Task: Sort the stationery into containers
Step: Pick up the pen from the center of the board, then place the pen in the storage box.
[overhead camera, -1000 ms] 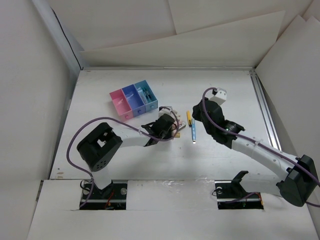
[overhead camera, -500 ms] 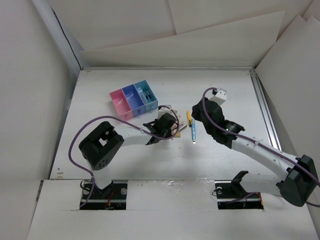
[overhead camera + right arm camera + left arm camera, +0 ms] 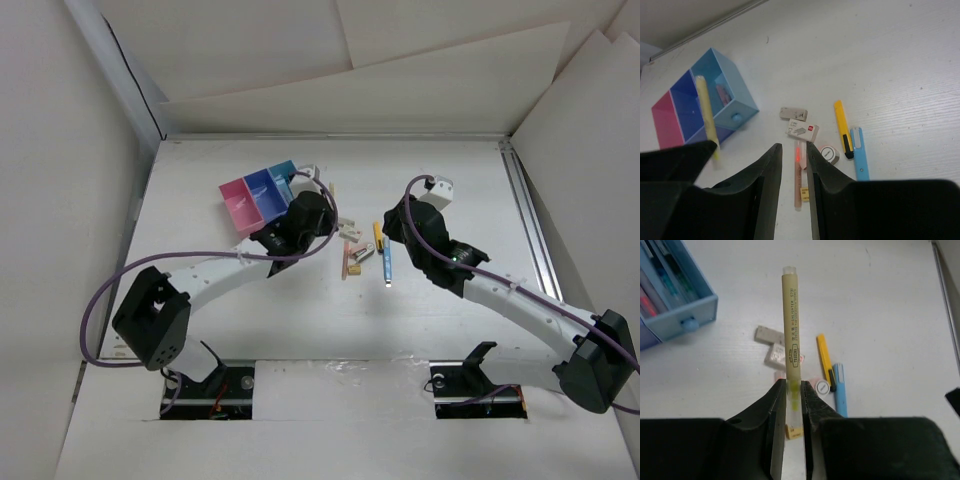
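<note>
My left gripper (image 3: 793, 385) is shut on a beige-yellow highlighter (image 3: 791, 330) and holds it above the table, beside the light blue tray (image 3: 685, 305). In the top view this gripper (image 3: 323, 205) is at the right end of the joined trays: pink (image 3: 238, 205), dark blue (image 3: 263, 190) and light blue (image 3: 284, 171). Several pens lie in the light blue tray. My right gripper (image 3: 793, 146) is open and empty, to the right of a pink pen (image 3: 798, 175). On the table lie an eraser (image 3: 793, 113), a small box (image 3: 802, 131), a yellow pen (image 3: 843, 127) and a blue pen (image 3: 860, 160).
A small round tape roll (image 3: 829, 154) and a tiny yellow block (image 3: 804, 192) lie beside the pink pen. The loose items form one cluster (image 3: 362, 250) between the two grippers. White walls enclose the table on the left, back and right.
My left gripper has risen from the loose cluster with the highlighter and swung back-left to the trays. The right arm has not moved.
</note>
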Motion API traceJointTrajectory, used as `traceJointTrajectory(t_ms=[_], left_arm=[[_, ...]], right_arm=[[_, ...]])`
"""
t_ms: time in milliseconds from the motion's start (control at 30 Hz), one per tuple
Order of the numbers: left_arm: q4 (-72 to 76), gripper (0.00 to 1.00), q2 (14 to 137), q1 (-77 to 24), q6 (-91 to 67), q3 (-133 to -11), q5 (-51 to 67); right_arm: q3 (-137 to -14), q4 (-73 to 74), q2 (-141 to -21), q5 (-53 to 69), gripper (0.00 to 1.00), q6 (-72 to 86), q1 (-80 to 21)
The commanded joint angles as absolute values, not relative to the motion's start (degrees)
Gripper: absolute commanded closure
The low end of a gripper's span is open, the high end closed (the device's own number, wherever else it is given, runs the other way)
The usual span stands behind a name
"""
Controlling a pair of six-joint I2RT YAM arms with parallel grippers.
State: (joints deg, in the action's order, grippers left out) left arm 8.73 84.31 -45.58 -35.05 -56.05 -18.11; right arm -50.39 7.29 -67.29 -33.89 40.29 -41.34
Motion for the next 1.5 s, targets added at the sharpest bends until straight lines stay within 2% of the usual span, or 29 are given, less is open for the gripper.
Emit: traceJointTrajectory(t_ms=[0, 233, 367, 700, 833, 867, 933, 1133, 1200, 1300, 1467], left_arm=[[10.7, 1.0, 85.9, -41.2, -35.5, -61.3, -20.0], [10.7, 1.0, 92.4, -33.2, -35.5, -68.6, -21.4], [10.7, 1.0, 96.2, -28.3, -36.7, -69.8, -17.5], [10.0, 0.99, 101.9, -26.6, -36.1, -72.6, -20.7], [9.2, 0.78, 102.5, -26.6, -35.0, -73.7, -21.4], [9.2, 0.7, 102.5, -26.6, -35.0, -73.7, -21.4], [9.8, 0.64, 100.9, -26.6, -35.0, -72.3, -21.4], [13.0, 0.65, 93.7, -27.2, -33.9, -66.6, -18.3], [13.8, 0.7, 91.5, -30.1, -33.1, -62.4, -17.1], [16.0, 0.72, 90.0, -36.6, -31.2, -57.2, -14.2], [11.2, 0.73, 91.8, -45.6, -31.0, -53.7, -17.4]], right_arm=[[-51.8, 5.4, -66.8, -34.3, 0.68, 39.9, -41.9], [-51.8, 5.4, -66.3, -34.3, 0.68, 39.9, -41.9], [-51.8, 5.4, -65.7, -33.8, 0.68, 39.9, -41.9], [-51.8, 5.4, -65.7, -33.7, 0.68, 39.9, -41.9], [-51.8, 5.4, -65.7, -33.7, 0.68, 39.9, -41.9], [-51.8, 5.4, -65.7, -33.7, 0.68, 39.9, -41.9], [-51.8, 5.4, -65.7, -33.7, 0.68, 39.9, -41.9], [-51.8, 5.4, -65.7, -33.7, 0.68, 39.9, -41.9], [-51.8, 5.4, -65.7, -33.7, 0.68, 39.9, -41.9], [-51.8, 5.4, -65.7, -33.7, 0.68, 39.9, -41.9], [-51.8, 5.4, -65.7, -33.7, 0.68, 39.9, -41.9]])
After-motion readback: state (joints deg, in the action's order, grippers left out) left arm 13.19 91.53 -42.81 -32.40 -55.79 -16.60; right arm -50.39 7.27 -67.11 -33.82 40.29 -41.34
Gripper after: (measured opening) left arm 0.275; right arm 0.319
